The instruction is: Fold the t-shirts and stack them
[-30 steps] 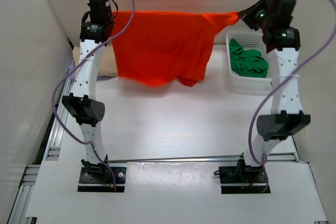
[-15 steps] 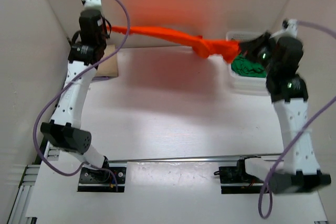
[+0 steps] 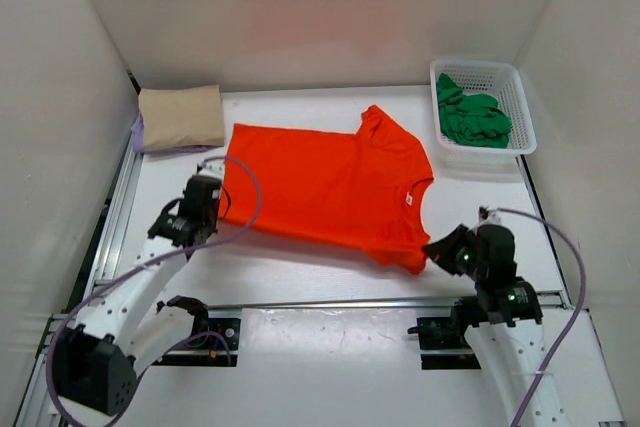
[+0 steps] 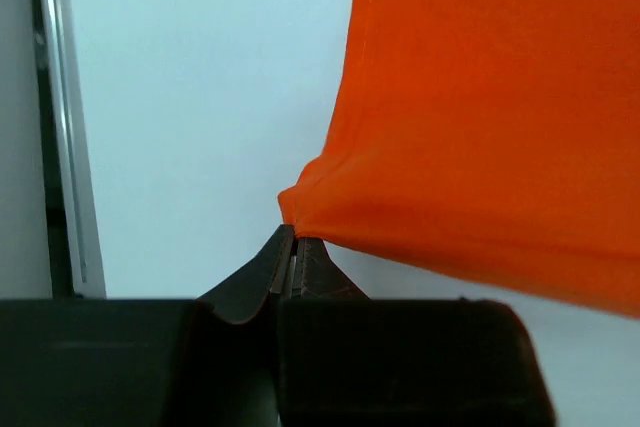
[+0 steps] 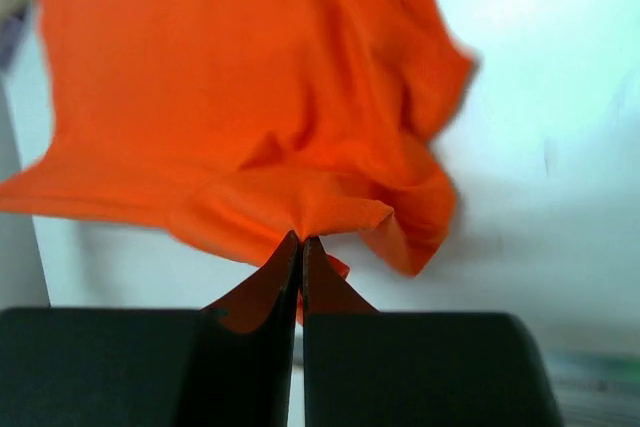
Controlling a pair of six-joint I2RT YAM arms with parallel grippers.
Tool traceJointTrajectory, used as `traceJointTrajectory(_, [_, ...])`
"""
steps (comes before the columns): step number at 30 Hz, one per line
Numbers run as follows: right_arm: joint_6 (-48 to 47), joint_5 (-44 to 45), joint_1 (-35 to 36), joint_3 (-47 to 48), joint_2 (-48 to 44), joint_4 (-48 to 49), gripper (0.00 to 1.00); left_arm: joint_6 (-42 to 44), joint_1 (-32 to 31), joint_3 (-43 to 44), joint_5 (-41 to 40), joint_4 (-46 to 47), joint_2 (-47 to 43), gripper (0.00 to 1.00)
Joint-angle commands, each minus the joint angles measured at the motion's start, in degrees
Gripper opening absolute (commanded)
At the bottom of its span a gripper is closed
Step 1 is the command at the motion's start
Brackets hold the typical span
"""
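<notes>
Four t-shirts are distributed over the counter [image 3: 300,272]. The orange-red t-shirt [image 3: 325,187] is spread nearly flat at the centre, with its collar directed to the right and its hem to the left. The left gripper [image 3: 216,215] is located at the hem edge, low over the counter. In the left wrist view its jaws are seen pressed together on a corner of the orange-red cloth, which extends up and to the right from the pinch point. The right gripper [image 3: 432,247] is located at the near right end of the garment, beside the nearer sleeve. In the right wrist view its jaws are closed on a bunched fold of the same cloth, and the fabric around the pinch is wrinkled and slightly blurred. The garment is thus held at two points and lies between the two grippers. The beige t-shirt [image 3: 180,115] is folded at the far left corner, on top of the lavender t-shirt [image 3: 138,135], of which only an edge is visible. The green t-shirt [image 3: 472,119] is crumpled inside the white mesh basket [image 3: 490,154] at the far right.
</notes>
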Motion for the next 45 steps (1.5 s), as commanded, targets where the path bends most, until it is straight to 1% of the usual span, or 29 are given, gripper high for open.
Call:
traceJointTrajectory(1, [3.50, -4.60, 0.06, -4.39, -4.81, -6.15, 0.00, -0.03, -0.41, -6.63, -2.46, -3.49, -6.20, 0.10])
traceJointTrajectory(2, [4.11, -4.61, 0.06, -4.41, -5.43, -6.96, 0.00, -0.03, -0.41, -9.09, -1.59, -6.28, -7.01, 0.10])
traceJointTrajectory(4, [3.42, -5.40, 0.06, -4.41, -5.96, -8.88, 0.00, -0.03, -0.41, -10.51, -0.97, -8.94, -8.24, 0.10])
traceJointTrajectory(7, [2.01, -5.40, 0.06, -3.26, -3.16, -10.21, 0.00, -0.03, -0.41, -12.09, -0.44, -12.27, -9.91, 0.10])
traceJointTrajectory(11, [-0.18, -5.40, 0.06, -1.08, 4.73, -10.22, 0.00, -0.03, 0.12, -12.63, 0.09, -12.99, -9.91, 0.10])
traceJointTrajectory(14, [-0.81, -0.58, 0.06, 2.96, 10.27, -7.59, 0.00, -0.03, 0.82, -10.52, 0.88, -12.21, -9.39, 0.10])
traceJointTrajectory(16, [-2.12, 1.89, 0.06, 5.16, 14.75, -3.39, 0.00, -0.03, 1.43, -7.63, 1.41, -10.19, -6.41, 0.10])
traceJointTrajectory(18, [-2.99, 2.51, 0.06, 8.07, 18.45, -0.04, 0.00, -0.03, 1.43, -3.69, 1.41, -7.90, -1.15, 0.10])
traceJointTrajectory(19, [-3.87, 2.51, 0.06, 8.77, 22.56, 2.68, 0.00, -0.03, 1.43, -2.18, 1.93, -7.89, 0.88, 0.10])
traceJointTrajectory(20, [-4.40, 2.51, 0.06, 9.47, 24.78, 3.75, 0.00, -0.03, 1.43, -0.86, 2.46, -7.28, 2.98, 0.10])
traceJointTrajectory(21, [-4.41, 2.51, 0.06, 10.35, 26.80, 4.72, 0.00, -0.03, 1.43, 0.37, 2.47, -6.67, 7.09, 0.10])
traceJointTrajectory(22, [-5.28, 2.51, 0.06, 10.36, 30.82, 5.60, 0.00, -0.03, 1.43, 2.30, 2.47, -6.66, 9.05, 0.10])
traceJointTrajectory(23, [-6.51, 2.51, 0.06, 10.36, 32.69, 7.17, 0.00, -0.03, 1.43, 3.01, 3.07, -5.71, 10.90, 0.10])
traceJointTrajectory(24, [-7.04, 3.12, 0.58, 10.97, 34.36, 7.88, 0.00, -0.03, 1.43, 3.54, 3.08, -5.17, 14.57, 0.10])
traceJointTrajectory(26, [-7.57, 4.17, 0.58, 11.58, 38.67, 9.90, 0.00, -0.03, 1.43, 5.21, 3.08, -3.50, 18.10, 0.10])
traceJointTrajectory(27, [-8.44, 5.31, 0.58, 11.59, 41.04, 10.52, 0.00, -0.03, 1.43, 5.74, 1.43, -2.80, 21.52, 0.10])
traceJointTrajectory(31, [-10.56, 5.85, 0.58, 14.92, 46.31, 14.04, 0.00, -0.03, 2.48, 8.81, 0.09, -0.25, 27.86, 0.10])
traceJointTrajectory(34, [-11.18, 5.85, 1.20, 18.17, 50.98, 15.27, 0.00, -0.03, 3.80, 12.15, -1.22, 1.15, 31.46, 0.10])
traceJointTrajectory(35, [-12.74, 5.85, 1.20, 19.05, 52.21, 15.27, 0.00, -0.03, 4.42, 13.29, -1.75, 1.16, 32.18, 0.10])
traceJointTrajectory(38, [-14.51, 6.38, 2.25, 21.78, 58.09, 15.27, 0.00, -0.03, 5.12, 13.92, -3.15, 1.86, 34.81, 0.10])
traceJointTrajectory(45, [-15.04, 6.91, 2.25, 24.50, 63.56, 15.80, 0.00, -0.03, 5.12, 15.06, -4.48, 2.39, 38.51, 0.10])
